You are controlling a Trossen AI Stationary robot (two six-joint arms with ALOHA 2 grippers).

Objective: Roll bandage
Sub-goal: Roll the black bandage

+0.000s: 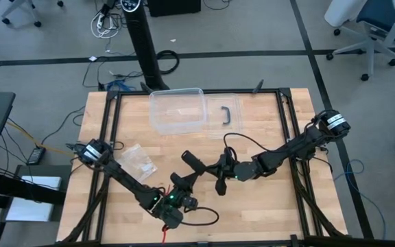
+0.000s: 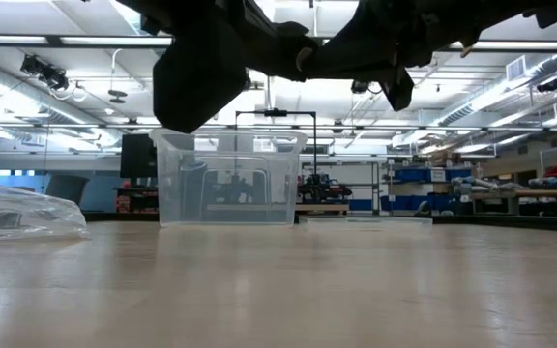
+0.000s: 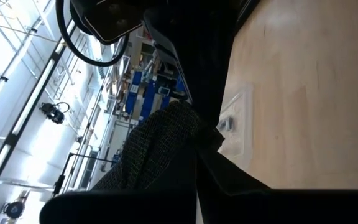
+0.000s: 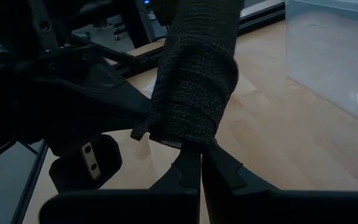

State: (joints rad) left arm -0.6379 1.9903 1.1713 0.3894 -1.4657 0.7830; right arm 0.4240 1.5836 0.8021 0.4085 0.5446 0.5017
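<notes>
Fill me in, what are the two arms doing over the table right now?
Both arms hold the black bandage up off the wooden table, near its front middle. The right claw is shut on one end, and the left claw is shut on the fabric too. The clear box, its lid and a plastic bag lie untouched farther off.

Bandage (image 4: 194, 81): matte black, fine woven grid texture, greyish where lit. Table (image 1: 266, 213): pale wood grain, black frame rails. Box (image 1: 177, 110), upper centre: clear plastic; its handle (image 1: 225, 114) black. Bag (image 1: 139, 161), left: clear, crinkled. Arms dark.
</notes>
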